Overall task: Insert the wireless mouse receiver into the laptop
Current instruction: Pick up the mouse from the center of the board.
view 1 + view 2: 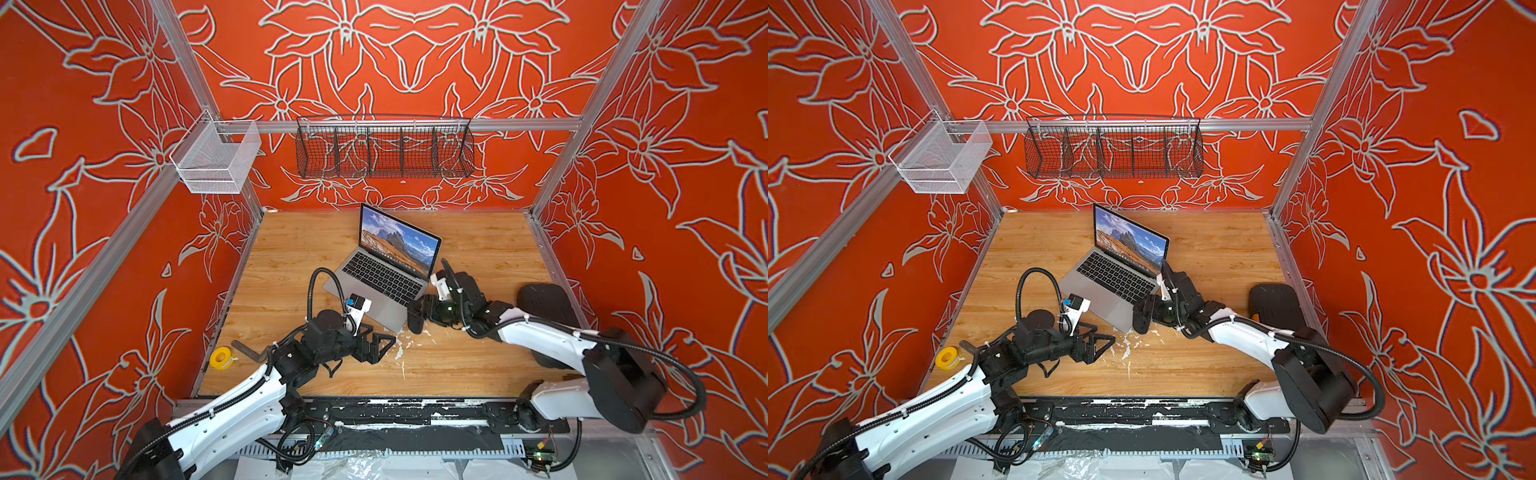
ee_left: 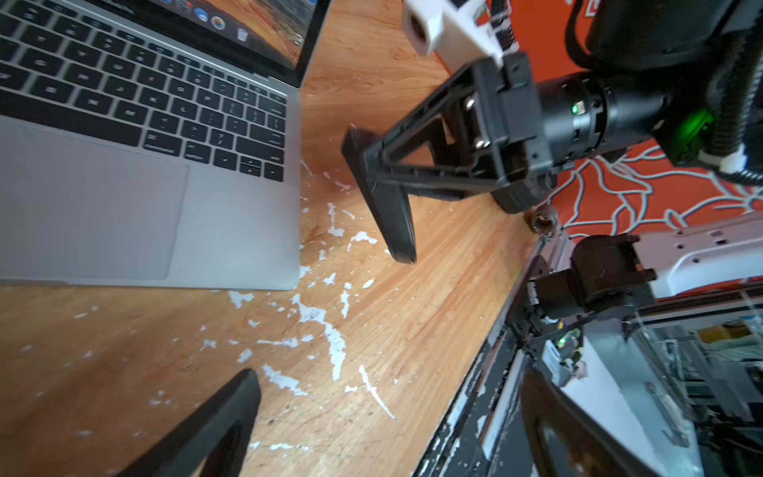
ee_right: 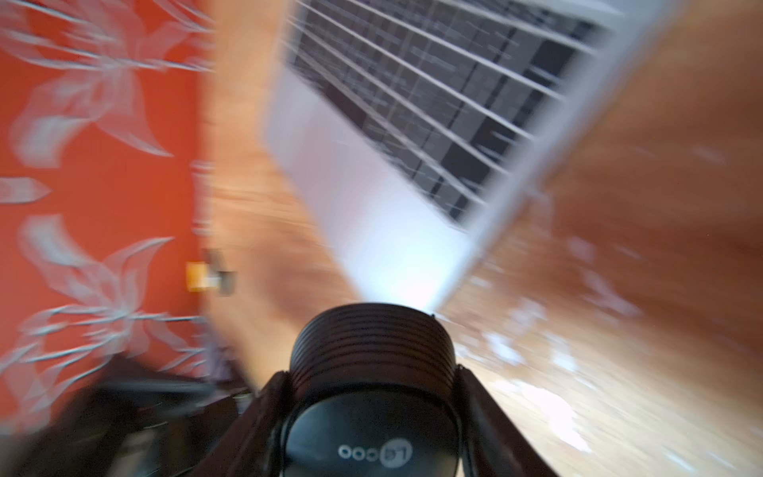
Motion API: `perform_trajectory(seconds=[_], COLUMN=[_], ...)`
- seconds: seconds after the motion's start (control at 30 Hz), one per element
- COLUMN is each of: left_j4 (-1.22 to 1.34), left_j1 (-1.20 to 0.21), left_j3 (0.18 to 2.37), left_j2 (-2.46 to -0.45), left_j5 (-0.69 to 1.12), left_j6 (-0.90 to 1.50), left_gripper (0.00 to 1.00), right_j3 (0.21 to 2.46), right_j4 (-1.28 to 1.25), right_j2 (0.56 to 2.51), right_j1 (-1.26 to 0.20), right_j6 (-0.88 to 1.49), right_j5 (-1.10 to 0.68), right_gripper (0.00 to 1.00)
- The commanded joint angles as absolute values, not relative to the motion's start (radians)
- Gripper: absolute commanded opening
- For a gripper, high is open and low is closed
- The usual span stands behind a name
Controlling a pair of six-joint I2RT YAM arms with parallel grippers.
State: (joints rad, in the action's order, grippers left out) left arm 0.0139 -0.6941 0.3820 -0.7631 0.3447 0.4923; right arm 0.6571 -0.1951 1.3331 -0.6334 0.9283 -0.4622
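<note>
The silver-grey laptop (image 1: 386, 276) (image 1: 1117, 282) lies open mid-table, its screen showing mountains; it also shows in the left wrist view (image 2: 124, 186) and, blurred, in the right wrist view (image 3: 371, 173). My right gripper (image 1: 415, 318) (image 3: 371, 382) is shut on a black ribbed mouse (image 3: 371, 342) (image 2: 392, 206) by the laptop's front right corner. My left gripper (image 1: 386, 349) (image 2: 388, 413) stands open and empty over the table, just in front of the laptop. The wireless mouse receiver is out of view.
A large black ribbed piece (image 1: 544, 299) lies at the table's right edge. A yellow tape roll (image 1: 220, 357) and a grey metal bracket (image 1: 249, 351) sit at the left edge. White flecks (image 2: 330, 338) mark the wood. Wire baskets (image 1: 384, 149) hang on the back wall.
</note>
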Motion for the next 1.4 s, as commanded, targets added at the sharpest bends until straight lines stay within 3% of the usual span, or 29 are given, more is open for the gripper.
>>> perform_trajectory(seconds=[0.0,0.2,0.4,0.53,0.8,1.03,1.13,1.2,1.3,1.37], left_j4=[0.173,0.36,0.427,0.457,0.518,0.524,0.526,0.518,0.426,0.319], left_j1=[-0.689,-0.651,-0.63,-0.62,-0.614,-0.609,-0.609,-0.609,-0.61,-0.609], left_j3=[0.425,0.494,0.536,0.561,0.566,0.564,0.567,0.57,0.587,0.603], left_j2=[-0.801,-0.867,-0.868,-0.896,-0.934,-0.926,-0.937,-0.944,-0.944,-0.937], left_j5=[0.451,0.623,0.682,0.713,0.649,0.603,0.605,0.602,0.595,0.583], left_j6=[0.603,0.733,0.8,0.841,0.902,0.915,0.926,0.924,0.871,0.803], left_gripper=[0.97,0.97,0.97,1.0,0.96,0.7,0.65,0.54,0.39,0.37], right_j3=[0.635,0.61,0.601,0.611,0.616,0.603,0.596,0.588,0.573,0.568], right_j4=[-0.662,-1.062,-1.345,-1.358,-1.291,-1.25,-1.21,-1.17,-1.085,-0.986], right_j2=[1.317,1.382,1.462,1.467,1.416,1.384,1.378,1.371,1.346,1.312], right_j1=[-0.622,-0.621,-0.626,-0.638,-0.643,-0.647,-0.648,-0.648,-0.648,-0.645], right_j6=[1.064,1.236,1.361,1.359,1.327,1.303,1.28,1.254,1.201,1.15], right_j5=[-0.664,-0.78,-0.823,-0.843,-0.873,-0.884,-0.893,-0.895,-0.89,-0.887], right_gripper=[0.33,0.32,0.31,0.3,0.3,0.3,0.3,0.3,0.35,0.49])
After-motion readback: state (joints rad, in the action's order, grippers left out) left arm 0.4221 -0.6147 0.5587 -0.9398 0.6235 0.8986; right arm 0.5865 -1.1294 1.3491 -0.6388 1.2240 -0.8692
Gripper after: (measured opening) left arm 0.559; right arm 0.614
